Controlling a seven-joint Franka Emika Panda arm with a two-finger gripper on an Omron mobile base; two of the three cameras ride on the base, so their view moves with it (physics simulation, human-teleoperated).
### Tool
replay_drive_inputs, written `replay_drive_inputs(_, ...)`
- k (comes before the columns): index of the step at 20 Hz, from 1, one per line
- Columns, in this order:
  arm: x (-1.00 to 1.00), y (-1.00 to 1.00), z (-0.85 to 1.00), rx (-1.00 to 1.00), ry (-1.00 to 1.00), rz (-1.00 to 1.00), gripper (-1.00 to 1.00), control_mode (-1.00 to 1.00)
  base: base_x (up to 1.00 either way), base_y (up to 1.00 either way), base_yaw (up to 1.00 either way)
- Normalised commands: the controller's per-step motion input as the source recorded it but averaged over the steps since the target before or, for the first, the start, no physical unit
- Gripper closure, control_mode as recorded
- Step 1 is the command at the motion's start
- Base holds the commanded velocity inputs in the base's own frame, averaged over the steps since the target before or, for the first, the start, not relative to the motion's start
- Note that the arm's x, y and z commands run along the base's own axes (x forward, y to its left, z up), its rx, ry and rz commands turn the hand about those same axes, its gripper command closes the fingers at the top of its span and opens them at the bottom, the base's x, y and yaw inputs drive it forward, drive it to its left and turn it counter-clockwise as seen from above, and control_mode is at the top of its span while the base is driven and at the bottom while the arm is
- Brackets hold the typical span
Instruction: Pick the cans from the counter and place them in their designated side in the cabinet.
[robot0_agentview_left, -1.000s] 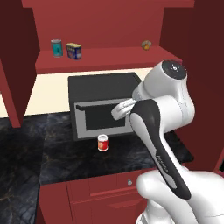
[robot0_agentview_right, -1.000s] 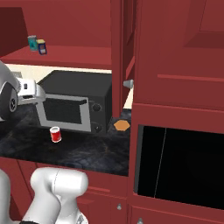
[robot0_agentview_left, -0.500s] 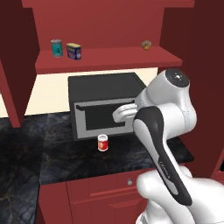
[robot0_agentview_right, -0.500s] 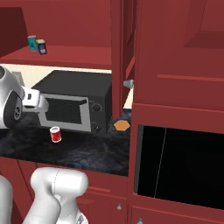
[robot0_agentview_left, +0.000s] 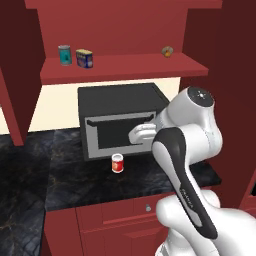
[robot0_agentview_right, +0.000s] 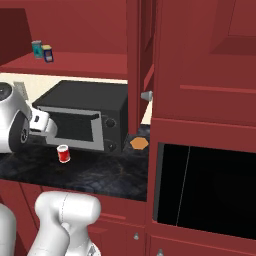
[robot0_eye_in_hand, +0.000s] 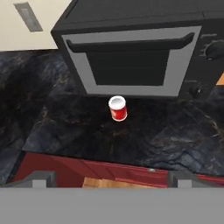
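A red can (robot0_agentview_left: 117, 163) (robot0_eye_in_hand: 117, 108) with a white label band stands upright on the black counter (robot0_agentview_left: 75, 185), just in front of the microwave door. The navy-blue can (robot0_agentview_left: 84, 58) (robot0_agentview_right: 47, 53) with yellow label stands on the cabinet's shelf (robot0_agentview_left: 125, 69), toward its left end. My gripper (robot0_eye_in_hand: 112, 179) hangs above the counter's front edge, open, its fingertips (robot0_eye_in_hand: 43, 178) wide apart with nothing between them. In the hand view the red can is ahead and well below. From the left base view my hand (robot0_agentview_left: 142, 134) is level with the microwave door, up and right of the red can.
A black-and-grey microwave (robot0_agentview_left: 120, 117) fills the back of the counter. A teal can (robot0_agentview_left: 64, 54) stands left of the navy one, and a small tan object (robot0_agentview_left: 167, 50) sits at the shelf's right end. An orange piece (robot0_agentview_right: 138, 143) lies right of the microwave.
My hand has come down a little in front of the microwave, and the elbow has dropped lower. Both cans stay where they were.
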Motion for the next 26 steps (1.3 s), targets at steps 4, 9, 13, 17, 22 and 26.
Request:
replay_drive_inputs(4,0.00,0.00,-0.17,0.03,0.06,-0.03,-1.00,-1.00,0.00,0.00,0.00)
replay_drive_inputs(9,0.01,-0.01,-0.16,0.01,0.08,-0.01,-1.00,-1.00,0.00,0.00,0.00)
replay_drive_inputs(13,0.05,0.00,-0.11,0.00,0.09,0.00,-1.00,-1.00,0.00,0.00,0.00)
replay_drive_inputs(17,0.01,0.00,-0.04,0.00,0.00,0.00,-1.00,-1.00,0.00,0.00,0.00)
replay_drive_inputs(22,0.12,0.00,-0.02,-0.03,0.00,0.00,-1.00,-1.00,0.00,0.00,0.00)
replay_drive_inputs(26,0.12,0.00,-0.10,-0.01,0.00,0.00,-1.00,-1.00,0.00,0.00,0.00)
